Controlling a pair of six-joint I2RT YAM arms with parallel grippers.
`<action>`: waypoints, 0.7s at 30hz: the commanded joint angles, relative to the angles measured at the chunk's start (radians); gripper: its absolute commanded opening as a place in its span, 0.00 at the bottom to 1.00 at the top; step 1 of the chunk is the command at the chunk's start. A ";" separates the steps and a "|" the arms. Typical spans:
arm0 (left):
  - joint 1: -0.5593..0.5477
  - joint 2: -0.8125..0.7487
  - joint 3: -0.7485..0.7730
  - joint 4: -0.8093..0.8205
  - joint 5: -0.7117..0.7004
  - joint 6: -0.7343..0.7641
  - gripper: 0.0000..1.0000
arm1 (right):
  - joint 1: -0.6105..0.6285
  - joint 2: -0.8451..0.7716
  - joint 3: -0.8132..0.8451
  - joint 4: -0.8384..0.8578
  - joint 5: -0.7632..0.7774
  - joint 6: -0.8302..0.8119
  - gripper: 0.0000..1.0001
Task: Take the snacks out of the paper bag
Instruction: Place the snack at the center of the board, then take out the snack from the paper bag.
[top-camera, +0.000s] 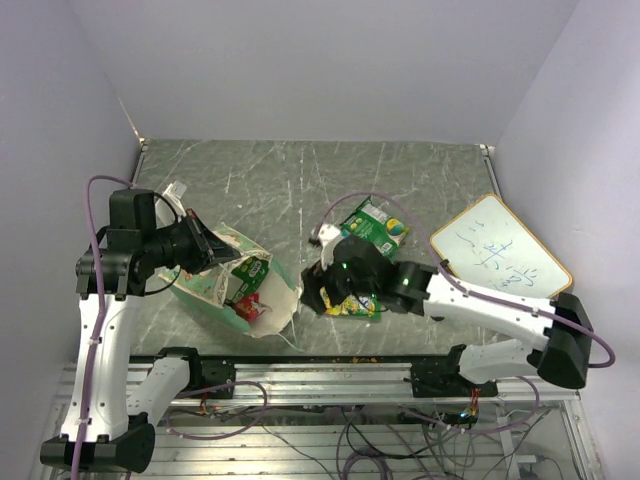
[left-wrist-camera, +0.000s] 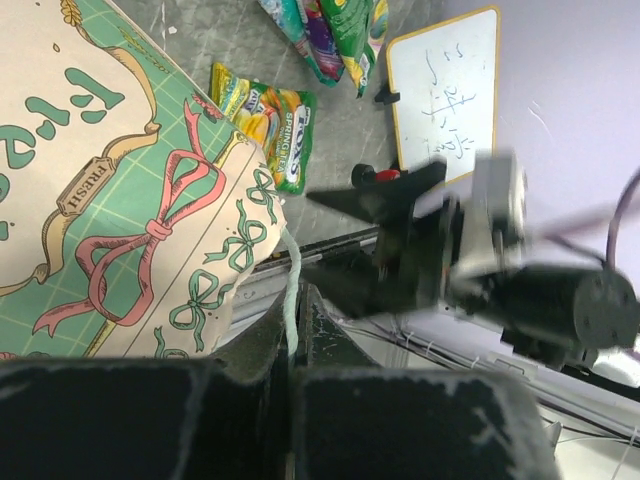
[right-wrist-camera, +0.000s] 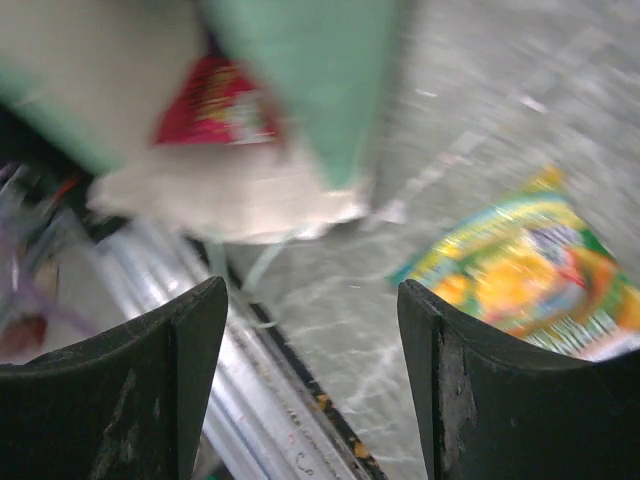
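Observation:
The paper bag (top-camera: 215, 285) lies tipped on the table at the left, its mouth facing right. A red packet (top-camera: 247, 299) and a green packet (top-camera: 252, 272) show inside it. My left gripper (top-camera: 207, 250) is shut on the bag's white string handle (left-wrist-camera: 291, 280), beside the bag's printed side (left-wrist-camera: 120, 200). My right gripper (top-camera: 313, 290) is open and empty just right of the bag's mouth. In the right wrist view, the right gripper (right-wrist-camera: 312, 300) faces the blurred bag (right-wrist-camera: 300, 90) and red packet (right-wrist-camera: 220, 105). A yellow-green packet (right-wrist-camera: 530, 275) lies on the table, and a green one (top-camera: 373, 226) lies further back.
A wood-framed whiteboard (top-camera: 500, 248) lies at the right. A small red-topped black knob (left-wrist-camera: 385, 176) sits by the whiteboard (left-wrist-camera: 445, 90). The metal rail (top-camera: 320, 372) runs along the table's near edge, close under the bag. The walls close in at left, back and right.

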 joint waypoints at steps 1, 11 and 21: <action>0.001 0.006 0.007 0.004 0.021 0.019 0.07 | 0.156 -0.057 -0.076 0.290 -0.223 -0.357 0.69; 0.000 0.013 0.003 -0.026 0.001 0.017 0.07 | 0.293 0.156 -0.065 0.546 -0.174 -1.033 0.68; 0.000 0.026 0.024 -0.091 -0.032 0.051 0.07 | 0.241 0.392 0.006 0.568 -0.161 -1.340 0.65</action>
